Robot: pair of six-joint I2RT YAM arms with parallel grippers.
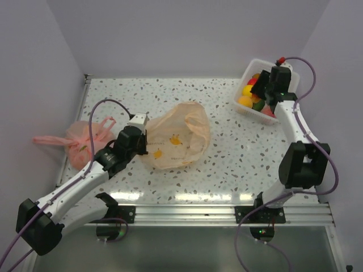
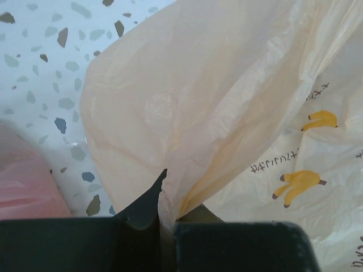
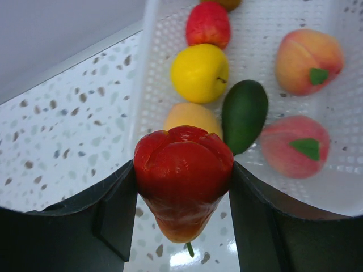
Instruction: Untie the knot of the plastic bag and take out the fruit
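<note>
The plastic bag [image 1: 176, 136] lies slumped in the middle of the table, pale peach-orange with small yellow banana prints. The knot is out of view. My left gripper [image 1: 143, 141] sits at the bag's left edge. In the left wrist view this gripper [image 2: 164, 224] is shut on a pinched fold of the bag's film [image 2: 215, 102]. My right gripper [image 1: 260, 90] hovers over the white basket [image 1: 243, 105] at the back right. In the right wrist view a red, bell-shaped fruit [image 3: 184, 181] sits between the fingers of the gripper [image 3: 183, 170], above the basket.
The basket holds several fruits: a yellow one [image 3: 199, 72], a green one [image 3: 244, 115], two peaches [image 3: 308, 54] and a red one [image 3: 208, 24]. A pink tied bag [image 1: 85, 141] lies at the table's left edge, close behind my left arm. Walls close in the left, back and right sides.
</note>
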